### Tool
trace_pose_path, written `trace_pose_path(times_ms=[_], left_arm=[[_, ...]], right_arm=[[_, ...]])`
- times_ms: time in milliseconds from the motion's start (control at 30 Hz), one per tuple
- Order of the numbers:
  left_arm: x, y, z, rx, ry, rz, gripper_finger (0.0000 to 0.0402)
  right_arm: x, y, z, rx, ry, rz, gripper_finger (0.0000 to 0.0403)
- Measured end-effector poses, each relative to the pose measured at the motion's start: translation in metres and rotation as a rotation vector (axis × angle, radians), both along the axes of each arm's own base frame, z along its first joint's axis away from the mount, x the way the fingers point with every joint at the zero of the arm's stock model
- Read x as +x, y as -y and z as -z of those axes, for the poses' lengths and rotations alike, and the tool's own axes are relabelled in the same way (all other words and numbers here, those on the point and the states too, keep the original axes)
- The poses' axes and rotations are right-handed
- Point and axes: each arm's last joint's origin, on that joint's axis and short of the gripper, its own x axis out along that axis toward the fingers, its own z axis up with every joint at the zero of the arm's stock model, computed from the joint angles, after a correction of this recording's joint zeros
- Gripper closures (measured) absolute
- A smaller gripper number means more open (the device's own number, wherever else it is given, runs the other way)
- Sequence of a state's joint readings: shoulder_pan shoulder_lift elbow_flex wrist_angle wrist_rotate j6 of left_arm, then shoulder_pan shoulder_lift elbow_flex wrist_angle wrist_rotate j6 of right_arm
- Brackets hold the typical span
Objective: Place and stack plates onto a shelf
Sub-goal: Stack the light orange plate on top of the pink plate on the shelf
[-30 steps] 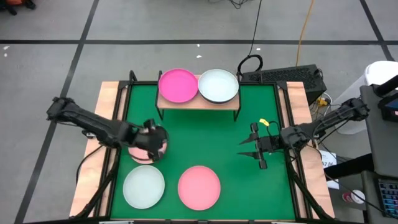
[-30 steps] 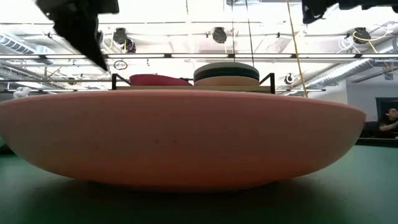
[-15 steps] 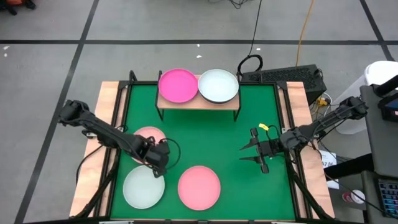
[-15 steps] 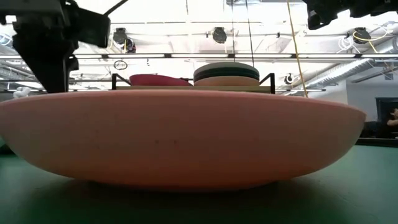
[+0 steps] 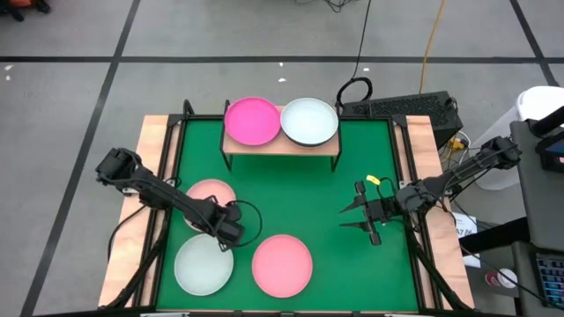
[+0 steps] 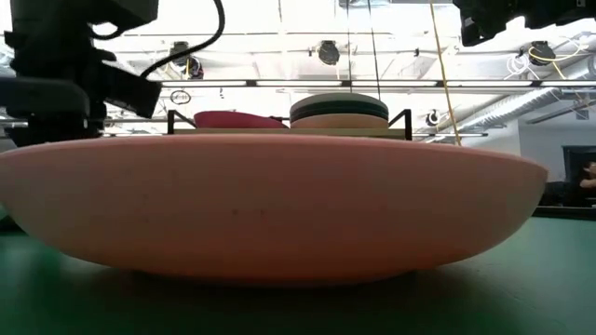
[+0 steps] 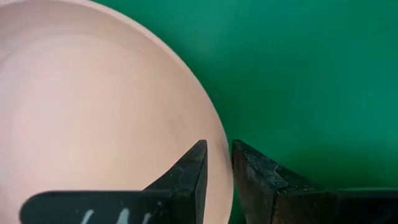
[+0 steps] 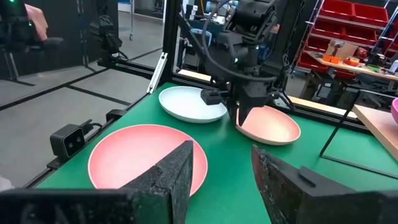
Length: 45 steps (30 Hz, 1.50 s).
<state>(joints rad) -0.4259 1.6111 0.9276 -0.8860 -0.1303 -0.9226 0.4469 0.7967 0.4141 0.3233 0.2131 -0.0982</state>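
Note:
A salmon pink plate (image 5: 210, 194) lies flat on the green mat at the left. My left gripper (image 5: 231, 231) stands at its near right rim, fingers nearly together, as the left wrist view (image 7: 219, 149) shows. A mint-white plate (image 5: 204, 264) and a pink plate (image 5: 282, 264) lie near the front edge. The shelf (image 5: 280, 145) at the back carries a magenta plate (image 5: 252, 121) and a stack topped by a white plate (image 5: 309, 121). My right gripper (image 5: 346, 215) is open and empty at the right. My left gripper has the salmon plate's rim (image 7: 214, 134) between its two fingers, one finger (image 7: 186, 177) over the plate's inside and one (image 7: 258, 180) outside it. The fingers come from above, pointing down. The plate lies flat on the mat.
In the low view the pink plate (image 6: 279, 205) fills the foreground, and the shelf's stack (image 6: 338, 110), with a dark teal plate in it, shows behind. Black frame rails run along the table's sides. Bare green mat lies between the shelf and the front plates.
My left gripper has gone from above the salmon plate toward the table's near edge and a little to the right, ending at the plate's near right rim. The plates have stayed where they were.

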Motion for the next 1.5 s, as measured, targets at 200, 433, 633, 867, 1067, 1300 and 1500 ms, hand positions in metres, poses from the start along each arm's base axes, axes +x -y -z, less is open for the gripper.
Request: trace_pose_path(times_ms=[200, 433, 633, 867, 1067, 1300, 1500], left_arm=[[0.003, -0.001, 0.011, 0.021, -0.045, -0.004, 0.0321], [0.006, -0.004, 0.013, 0.02, -0.045, 0.006, 0.034], [0.005, -0.008, 0.006, 0.02, -0.023, 0.002, 0.0389], [0.01, -0.003, -0.037, -0.035, 0.08, 0.09, 0.0391], [0.028, 0.011, -0.112, 0.026, 0.342, 0.295, 0.0391], [0.037, -0.001, -0.188, 0.431, 0.486, 0.464, 0.0391], [0.05, -0.05, -0.211, 0.695, 0.367, 0.563, 0.0391]], right_arm=[[0.0, 0.0, 0.0, 0.0, 0.0, 0.0, 0.0259], [0.0, 0.0, 0.001, 0.012, -0.009, 0.002, 0.0259], [0.0, 0.0, 0.001, 0.015, -0.012, 0.002, 0.0259], [0.0, 0.0, 0.002, 0.026, -0.023, 0.005, 0.0259], [0.0, 0.0, 0.002, 0.026, -0.022, 0.006, 0.0259], [0.0, 0.0, 0.001, 0.026, -0.02, 0.006, 0.0259], [0.0, 0.0, 0.001, 0.027, -0.02, 0.006, 0.0259]])
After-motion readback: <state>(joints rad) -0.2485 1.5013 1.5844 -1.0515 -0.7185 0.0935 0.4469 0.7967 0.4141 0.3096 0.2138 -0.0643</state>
